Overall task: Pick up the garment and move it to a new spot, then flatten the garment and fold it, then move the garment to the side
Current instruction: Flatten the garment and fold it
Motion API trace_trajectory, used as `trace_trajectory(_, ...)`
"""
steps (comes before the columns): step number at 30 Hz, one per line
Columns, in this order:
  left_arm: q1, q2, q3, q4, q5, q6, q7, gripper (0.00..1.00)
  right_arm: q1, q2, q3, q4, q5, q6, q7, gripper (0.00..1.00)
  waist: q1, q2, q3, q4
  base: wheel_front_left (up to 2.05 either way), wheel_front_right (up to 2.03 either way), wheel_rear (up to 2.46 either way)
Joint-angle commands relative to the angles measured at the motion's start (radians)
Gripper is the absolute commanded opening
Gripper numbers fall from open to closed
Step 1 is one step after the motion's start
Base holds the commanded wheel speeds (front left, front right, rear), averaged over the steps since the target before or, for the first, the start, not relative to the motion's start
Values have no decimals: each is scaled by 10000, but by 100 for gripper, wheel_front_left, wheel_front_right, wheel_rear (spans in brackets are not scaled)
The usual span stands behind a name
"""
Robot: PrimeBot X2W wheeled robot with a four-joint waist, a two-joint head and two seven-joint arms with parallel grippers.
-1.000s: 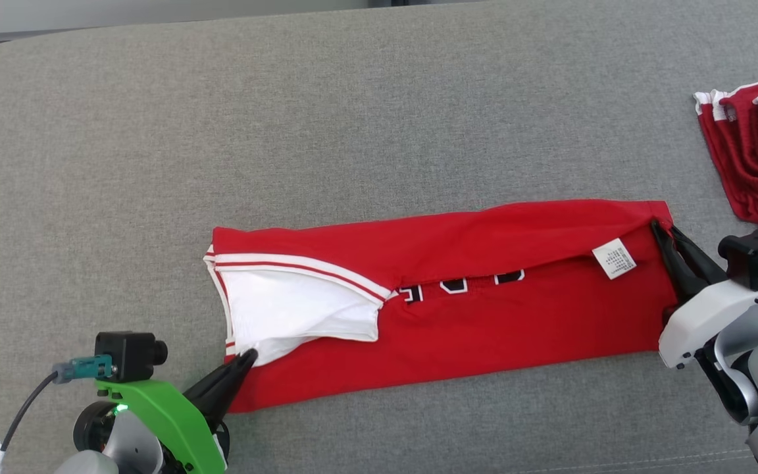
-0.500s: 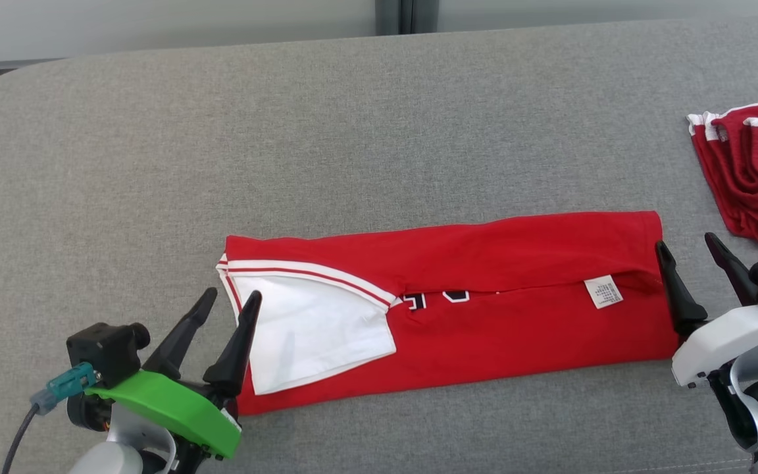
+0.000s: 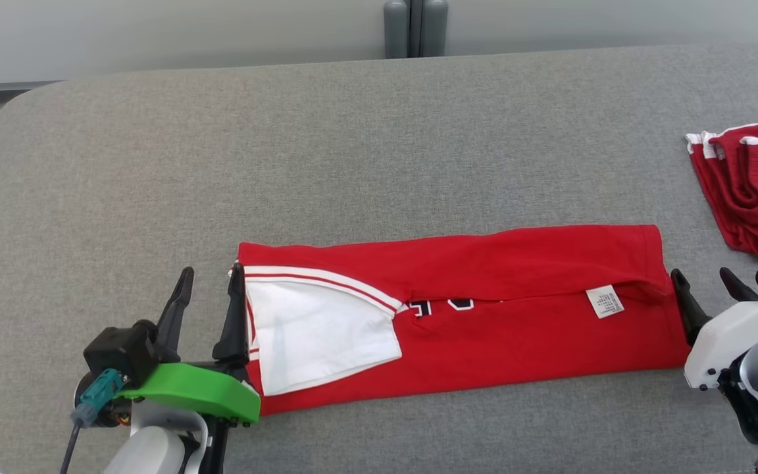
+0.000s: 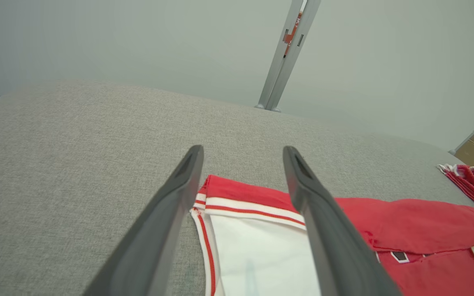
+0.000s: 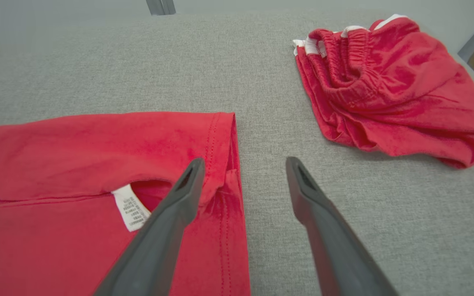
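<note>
A red jersey (image 3: 484, 329) lies folded into a long strip on the grey cushion, with a white panel (image 3: 316, 336) at its left end and a white care label (image 3: 604, 301) near the right. My left gripper (image 3: 211, 289) stands open at the jersey's left edge, holding nothing; in the left wrist view the left gripper (image 4: 241, 154) straddles the striped white-and-red trim (image 4: 245, 205). My right gripper (image 3: 705, 283) is open just off the jersey's right hem; in the right wrist view the right gripper (image 5: 243, 164) has its left finger over the hem (image 5: 224, 156).
A second red garment (image 3: 754, 187) with white trim lies bunched at the cushion's right edge, also seen as red shorts (image 5: 381, 82). A grey post (image 3: 412, 26) stands behind the cushion. The grey cushion (image 3: 287, 164) stretches bare behind and left of the jersey.
Both grippers let go of the jersey's ends and opened, then drew back slightly. The top fold dropped flat. The head camera tilted, shifting the whole scene downward.
</note>
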Motion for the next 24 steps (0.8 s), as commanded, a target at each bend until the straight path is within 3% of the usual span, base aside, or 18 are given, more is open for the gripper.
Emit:
trace_trajectory(1, -90, -50, 77, 114, 136, -1, -47, 100, -236, -67, 60, 197, 85, -19, 113, 100, 0, 0, 5, 101, 0, 0, 0)
trace_trajectory(17, 148, -538, 1013, 526, 796, -365, -84, 100, -1524, -292, 1007, 3349, 427, -18, 1004, 100, 0, 0, 124, 809, 0, 0, 0)
trace_trajectory(18, 168, -560, 1060, 562, 860, -391, -83, 100, -1554, -257, 1095, 3467, 489, -15, 1012, 88, 0, 0, 117, 820, 0, 0, 0)
trace_trajectory(19, 182, -578, 1092, 590, 894, -411, -83, 100, -1583, -244, 1170, 3532, 530, -10, 1005, 47, 0, 0, 108, 823, 0, 0, 0)
trace_trajectory(20, 203, -607, 1138, 615, 910, -426, -83, 100, -1613, -242, 1255, 3616, 604, -10, 975, 29, 0, 0, 93, 814, 0, 0, 0)
trace_trajectory(21, 218, -613, 1169, 635, 962, -434, -84, 100, -1655, -223, 1299, 3657, 663, -10, 912, 3, 0, 0, 82, 798, 0, 0, 0)
trace_trajectory(24, 276, -660, 1225, 703, 1110, -463, -84, 100, -1829, -257, 1286, 3730, 807, -19, 695, 0, 0, 0, 36, 686, 0, 0, 0)
